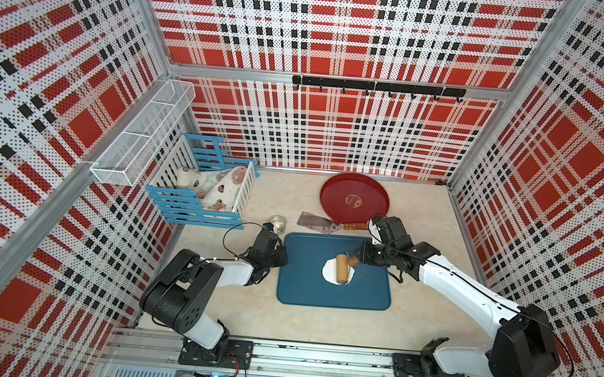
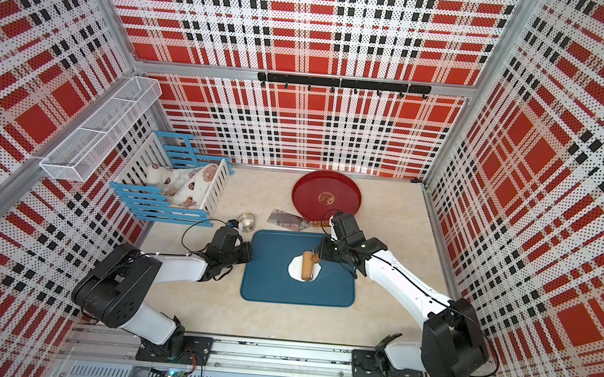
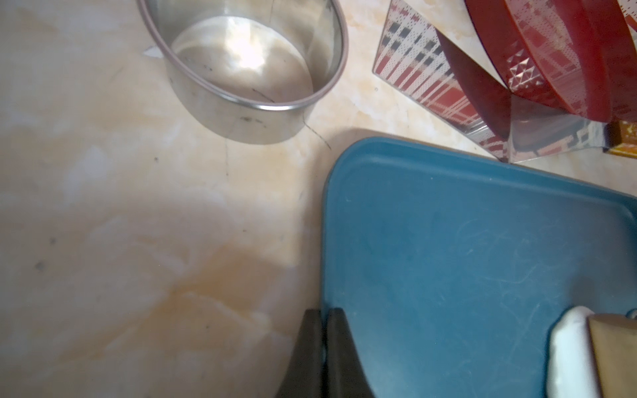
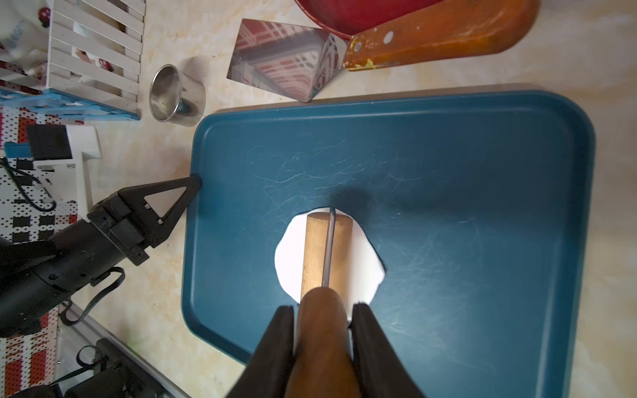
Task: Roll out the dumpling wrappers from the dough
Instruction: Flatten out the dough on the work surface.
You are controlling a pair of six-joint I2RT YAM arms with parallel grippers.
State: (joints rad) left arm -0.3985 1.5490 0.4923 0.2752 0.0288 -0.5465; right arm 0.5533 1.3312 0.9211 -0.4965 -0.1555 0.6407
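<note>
The soft white dough with a ragged edge (image 4: 363,265) lies flat near the middle of the dark blue plastic tray (image 4: 448,172). The pale wooden roller (image 4: 315,251) lies across it. The right claw (image 4: 323,310) is partly open and grips the roller's brown handle between its two black fingers. The left claw (image 4: 191,184) is nearly closed and pinches the tray's rim on the side of the left arm.

Several things can go wrong, in my judgement. The dough can stick to the roller and lift or fold if the roller is pulled away fast. The round handle can turn or slip between the fingers if much force goes down on it. If the left claw slides off the rim, the tray can move on the beige marble table (image 3: 120,224) with each stroke. The dough edge is already uneven, so more strokes in one direction can make one side too thin.

The dough under the roller is hidden. I cannot tell how hard the roller presses. A thin dark bar runs along the roller's top; what it is remains unclear. The left wrist view cuts off the dough and roller at its corner.
</note>
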